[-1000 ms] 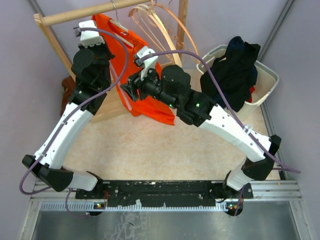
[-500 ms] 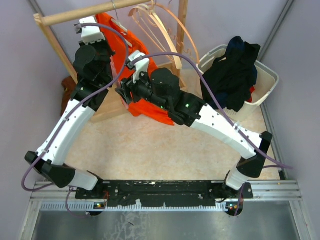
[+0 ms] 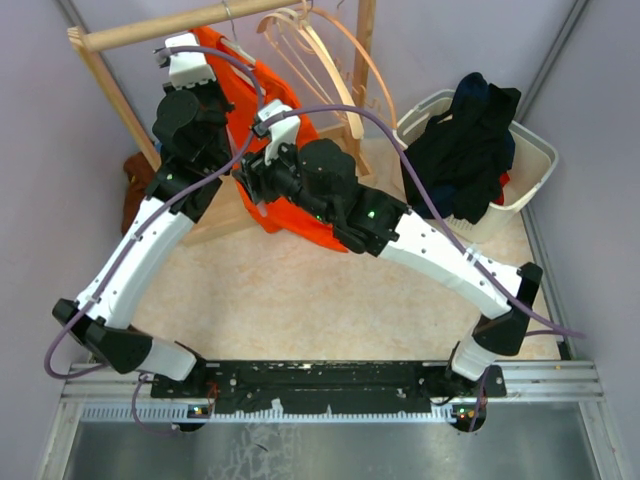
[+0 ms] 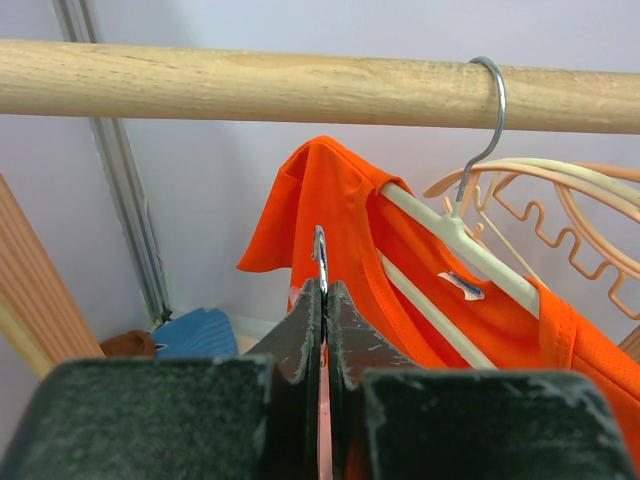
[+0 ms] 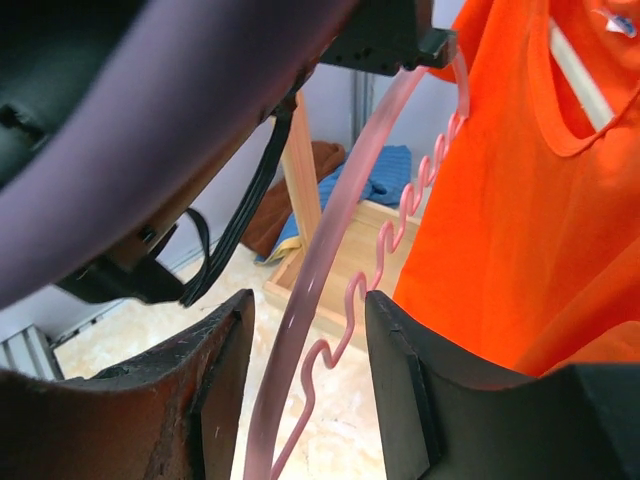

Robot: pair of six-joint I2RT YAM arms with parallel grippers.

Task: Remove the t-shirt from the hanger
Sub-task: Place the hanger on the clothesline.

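**Orange t-shirt hung on the rod; pink hanger pinched by the left tool**

The t-shirt [image 4: 345, 215] is seen draped on a white hanger [image 4: 470, 250] whose hook is looped over the wooden rod [image 4: 250, 85], with peach hangers [image 4: 570, 215] hung just beside it. The left tool [image 4: 322, 295] is pressed together on the metal hook of a pink hanger [image 5: 330, 240], below the rod and near the shirt's sleeve. The right tool [image 5: 305, 312] is held spread, its fingers [image 5: 225, 350] set on either side of the pink hanger's arm and apart from it, with the orange cloth close beside.
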